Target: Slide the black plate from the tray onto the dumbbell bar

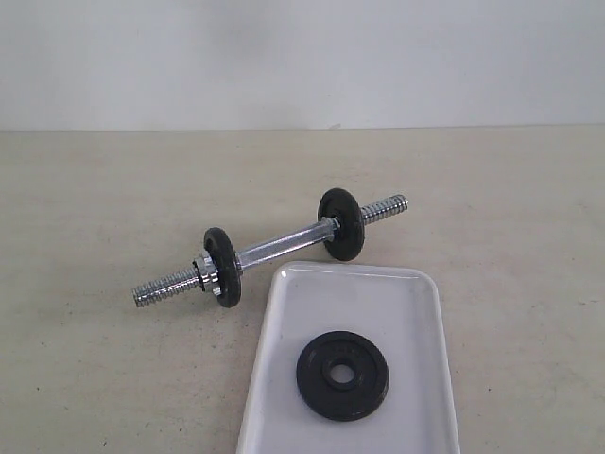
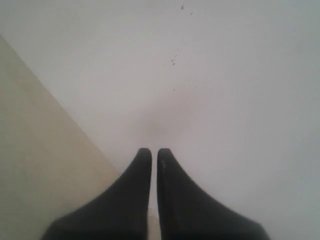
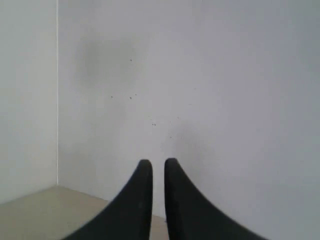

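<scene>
The black plate (image 1: 342,375) lies flat in the white tray (image 1: 293,378) at the front of the table. Behind the tray the chrome dumbbell bar (image 1: 279,246) rests slanted on the table, with a black disc (image 1: 223,265) near its left end and another (image 1: 340,223) near its right end. A chrome collar nut (image 1: 201,274) sits against the left disc. Neither arm shows in the exterior view. My left gripper (image 2: 154,151) is shut with nothing between its fingers, facing a white wall. My right gripper (image 3: 158,162) is shut and empty too, a thin slit between its tips.
The beige tabletop (image 1: 95,208) spreads around the bar and tray, ending at a white wall (image 1: 302,57) behind. The wrist views show only wall and a strip of table (image 2: 35,160).
</scene>
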